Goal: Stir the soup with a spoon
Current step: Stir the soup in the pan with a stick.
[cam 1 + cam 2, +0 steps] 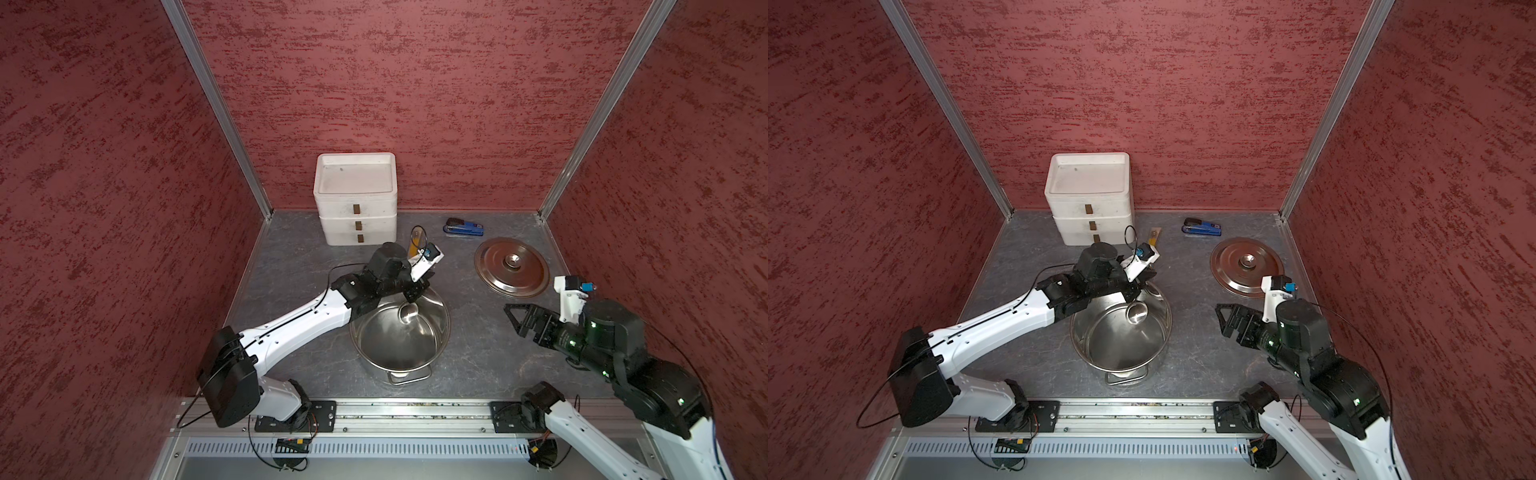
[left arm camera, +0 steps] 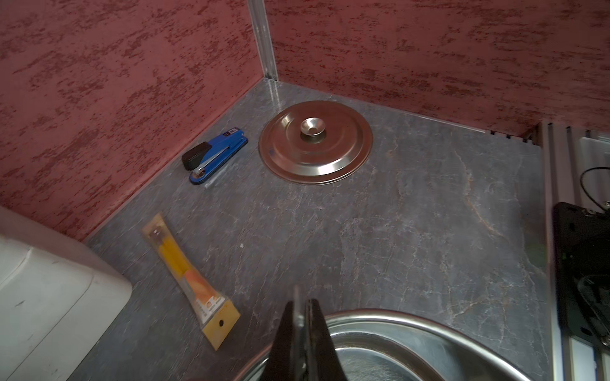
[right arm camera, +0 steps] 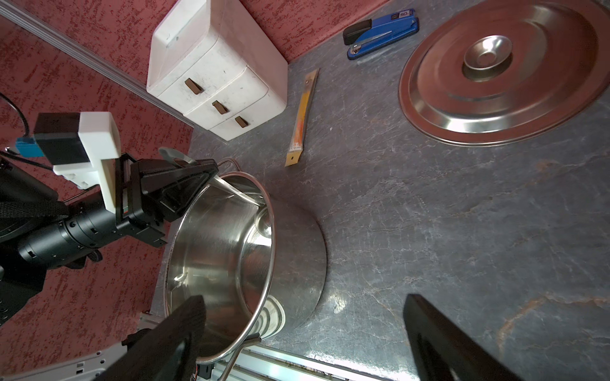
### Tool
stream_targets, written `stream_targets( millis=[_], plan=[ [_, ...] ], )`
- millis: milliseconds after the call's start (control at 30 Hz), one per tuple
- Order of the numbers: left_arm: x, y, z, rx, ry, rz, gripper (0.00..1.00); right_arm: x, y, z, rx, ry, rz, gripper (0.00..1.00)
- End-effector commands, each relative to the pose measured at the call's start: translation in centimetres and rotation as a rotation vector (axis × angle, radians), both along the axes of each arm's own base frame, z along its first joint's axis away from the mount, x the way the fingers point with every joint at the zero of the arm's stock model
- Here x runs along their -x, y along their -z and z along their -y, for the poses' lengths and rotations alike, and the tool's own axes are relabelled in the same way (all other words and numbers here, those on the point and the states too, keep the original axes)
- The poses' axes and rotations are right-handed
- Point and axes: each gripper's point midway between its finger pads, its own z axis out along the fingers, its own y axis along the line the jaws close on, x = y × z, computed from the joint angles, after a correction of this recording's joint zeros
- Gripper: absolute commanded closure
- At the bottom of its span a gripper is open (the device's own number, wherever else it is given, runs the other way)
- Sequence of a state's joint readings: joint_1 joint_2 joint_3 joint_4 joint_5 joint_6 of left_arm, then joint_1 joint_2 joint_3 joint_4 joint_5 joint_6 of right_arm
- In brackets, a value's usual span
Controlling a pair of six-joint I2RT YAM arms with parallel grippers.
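Note:
The soup's pot is a large shiny steel pot that stands open in the middle of the table; no liquid shows inside. My left gripper hangs over the pot's far rim, shut on the thin metal handle of the spoon. The spoon's small round bowl hangs inside the pot near the far wall, and its handle slants down from the jaws. My right gripper stands open and holds nothing, to the right of the pot.
The flat steel lid lies at the back right. A blue stapler and an orange-yellow stick lie near the back wall. A white drawer unit stands at the back, left of centre.

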State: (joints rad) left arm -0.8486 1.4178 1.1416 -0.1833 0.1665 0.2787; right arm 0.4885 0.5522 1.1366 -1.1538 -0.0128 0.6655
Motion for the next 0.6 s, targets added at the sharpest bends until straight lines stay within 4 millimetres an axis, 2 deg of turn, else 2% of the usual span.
stream_targets(
  millis=[0,133,267,433,567],
  plan=[
    [2.3,-2.1,2.7,0.052,0.125,0.042,1.00,0.4,-0.9,0.5,0.001,0.012,0.029,0.02],
    [6.1,-1.8,4.6,0.041,0.228,0.039,1.00,0.4,-0.8,0.6,0.000,0.014,0.028,0.02],
    [9.3,-1.6,4.8,0.028,0.281,0.031,1.00,0.3,-0.6,0.5,0.001,0.011,0.023,0.02],
    [12.7,-1.6,3.2,0.021,0.300,0.007,1.00,0.2,-0.2,0.3,-0.001,0.009,0.016,0.02],
    [14.1,-0.8,0.9,0.004,0.264,-0.024,1.00,-0.2,0.2,0.0,-0.003,0.005,0.012,0.02]
  ],
)
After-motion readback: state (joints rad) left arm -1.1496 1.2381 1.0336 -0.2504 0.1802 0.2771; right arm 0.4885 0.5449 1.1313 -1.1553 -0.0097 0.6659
